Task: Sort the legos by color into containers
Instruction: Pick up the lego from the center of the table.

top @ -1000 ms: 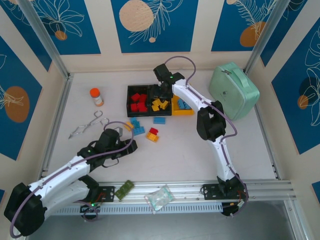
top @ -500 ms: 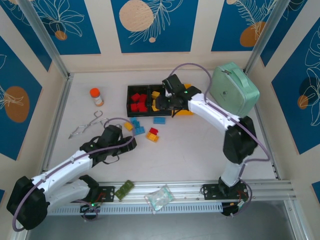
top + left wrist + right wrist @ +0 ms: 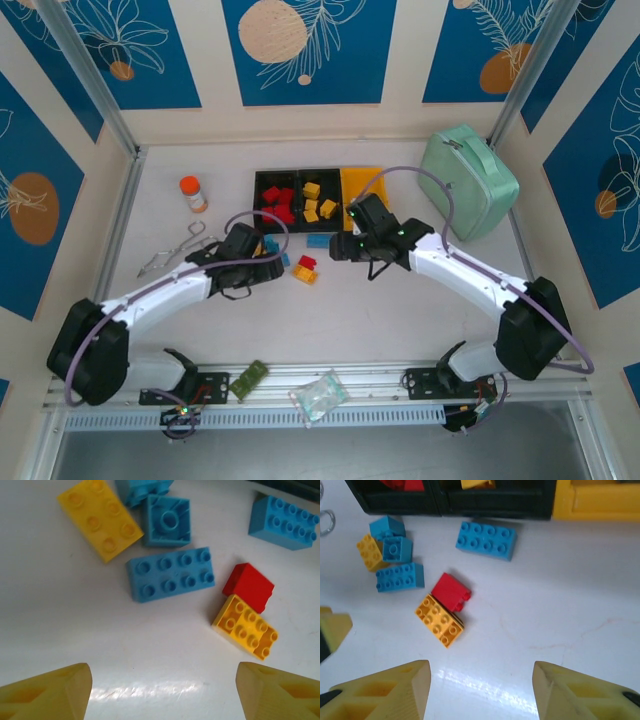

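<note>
Loose legos lie on the white table in front of the containers: a blue brick (image 3: 318, 240), a red one (image 3: 307, 262) against a yellow-orange one (image 3: 304, 274), and a blue and yellow cluster (image 3: 270, 250). The left black bin (image 3: 258, 190) holds red bricks, the middle black bin (image 3: 300, 186) yellow ones, and the yellow-orange bin (image 3: 362, 180) stands to their right. My left gripper (image 3: 265, 266) is open just near of the cluster; a blue brick (image 3: 171, 574) lies ahead of its bare jaws (image 3: 165, 682). My right gripper (image 3: 340, 248) is open and holds nothing, right of the red brick (image 3: 451, 592) and yellow-orange brick (image 3: 439, 620).
A mint-green case (image 3: 467, 180) stands at the back right. An orange-capped bottle (image 3: 193, 193) and metal tongs (image 3: 175, 250) lie at the left. A green circuit board (image 3: 249, 378) and a plastic bag (image 3: 318, 395) rest on the near rail.
My right arm has swung from over the bins down to the loose bricks. My left gripper has moved forward towards the blue cluster and its jaws have spread wider.
</note>
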Controlling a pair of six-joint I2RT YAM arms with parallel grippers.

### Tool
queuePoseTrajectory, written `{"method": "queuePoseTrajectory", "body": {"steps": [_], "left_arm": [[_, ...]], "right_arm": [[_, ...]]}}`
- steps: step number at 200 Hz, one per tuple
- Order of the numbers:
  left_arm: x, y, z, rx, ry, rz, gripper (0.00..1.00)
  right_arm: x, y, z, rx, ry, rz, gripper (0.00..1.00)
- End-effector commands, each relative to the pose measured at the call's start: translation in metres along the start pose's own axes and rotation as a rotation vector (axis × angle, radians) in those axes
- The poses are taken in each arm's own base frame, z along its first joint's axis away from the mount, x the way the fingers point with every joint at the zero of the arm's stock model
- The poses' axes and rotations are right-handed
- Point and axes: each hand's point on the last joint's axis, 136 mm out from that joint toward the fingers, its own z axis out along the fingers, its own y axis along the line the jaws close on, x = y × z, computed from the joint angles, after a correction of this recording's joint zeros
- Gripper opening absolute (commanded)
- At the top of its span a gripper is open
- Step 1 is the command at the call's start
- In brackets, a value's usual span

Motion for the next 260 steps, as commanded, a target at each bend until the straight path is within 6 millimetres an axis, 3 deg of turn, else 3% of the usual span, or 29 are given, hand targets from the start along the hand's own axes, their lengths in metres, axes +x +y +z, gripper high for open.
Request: {"method": "queuePoseTrajectory", "body": {"steps": [1,72,145,172,218,260], "left_arm": [[-0.01,-0.006,0.005,-0.039,0.002,0.047,0.81],[-0.019,-0.017,0.039,-0.181,0.034,0.101,0.85],[-0.02,-0.009,0.07,-0.322,0.053,0.071,0.86],[-0.018,-0.005,0.079,-0.346,0.052,0.067,0.82],[-0.018,-0.01,0.079,-0.33,0.056,0.073,0.63],[-0.019,-0.02,0.057,-0.292,0.038,0.114,0.61]], "right_arm": [[0.01,-0.007,-0.006,0.008,-0.01,0.041,0.57],[0.035,-0.006,-0.017,-0.057,-0.02,0.048,0.61],[0.048,-0.011,-0.019,-0.059,-0.012,0.074,0.61],[0.05,-0.013,-0.019,-0.057,-0.015,0.08,0.61],[0.053,-0.015,-0.017,-0.054,-0.01,0.091,0.61],[0.053,-0.015,-0.014,-0.056,-0.012,0.096,0.61]]}}
